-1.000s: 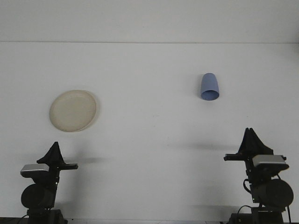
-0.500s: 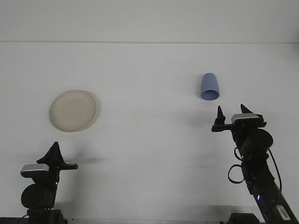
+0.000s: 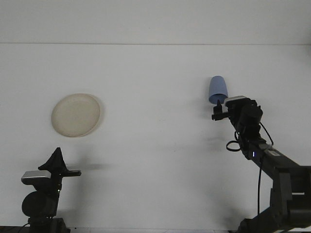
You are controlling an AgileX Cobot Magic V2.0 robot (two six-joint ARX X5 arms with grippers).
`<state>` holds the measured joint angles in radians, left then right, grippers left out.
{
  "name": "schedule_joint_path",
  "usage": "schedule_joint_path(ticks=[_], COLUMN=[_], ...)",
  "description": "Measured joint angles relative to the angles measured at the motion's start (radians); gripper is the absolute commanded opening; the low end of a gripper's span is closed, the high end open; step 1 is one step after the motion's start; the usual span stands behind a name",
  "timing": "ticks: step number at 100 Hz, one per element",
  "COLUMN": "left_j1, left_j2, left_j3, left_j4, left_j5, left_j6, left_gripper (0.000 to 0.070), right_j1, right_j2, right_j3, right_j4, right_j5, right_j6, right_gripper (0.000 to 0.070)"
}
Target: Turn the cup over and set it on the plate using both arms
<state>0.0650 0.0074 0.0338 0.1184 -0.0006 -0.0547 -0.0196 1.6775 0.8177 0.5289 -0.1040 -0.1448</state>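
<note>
The blue cup (image 3: 217, 90) lies on its side on the desk (image 3: 155, 145), far right of the plate (image 3: 76, 115), so the right gripper (image 3: 221, 106), whose jaws' state I cannot tell, should straddle its lower wall squarely before closing.

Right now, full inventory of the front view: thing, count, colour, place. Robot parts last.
cup: 1, blue, far right of table, on its side, wide rim toward camera
plate: 1, cream, left side of table, nothing on it
table: 1, white, fills the view
left gripper: 1, black, parked at bottom left, away from the plate
right gripper: 1, black, extended to the cup's near rim; grip unclear
</note>
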Motion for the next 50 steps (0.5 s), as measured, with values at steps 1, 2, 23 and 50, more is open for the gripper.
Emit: schedule_joint_path(ticks=[1, 2, 23, 50], left_j1=[0.0, 0.0, 0.0, 0.0], left_j2=[0.0, 0.0, 0.0, 0.0], left_j3=[0.0, 0.0, 0.0, 0.0], left_j4=[0.0, 0.0, 0.0, 0.0], left_j5=[0.0, 0.0, 0.0, 0.0], left_j6=[0.0, 0.0, 0.0, 0.0], left_gripper=[0.0015, 0.0015, 0.0015, 0.0015], right_j1=[-0.001, -0.001, -0.014, -0.022], right_j2=[0.01, 0.02, 0.212, 0.319], right_j3=[0.007, 0.015, 0.172, 0.278], right_j4=[0.0, 0.0, 0.0, 0.001], right_j5=[0.0, 0.001, 0.025, 0.02], right_j6=[-0.003, -0.007, -0.051, -0.06], right_gripper=[0.0572, 0.0572, 0.0551, 0.0])
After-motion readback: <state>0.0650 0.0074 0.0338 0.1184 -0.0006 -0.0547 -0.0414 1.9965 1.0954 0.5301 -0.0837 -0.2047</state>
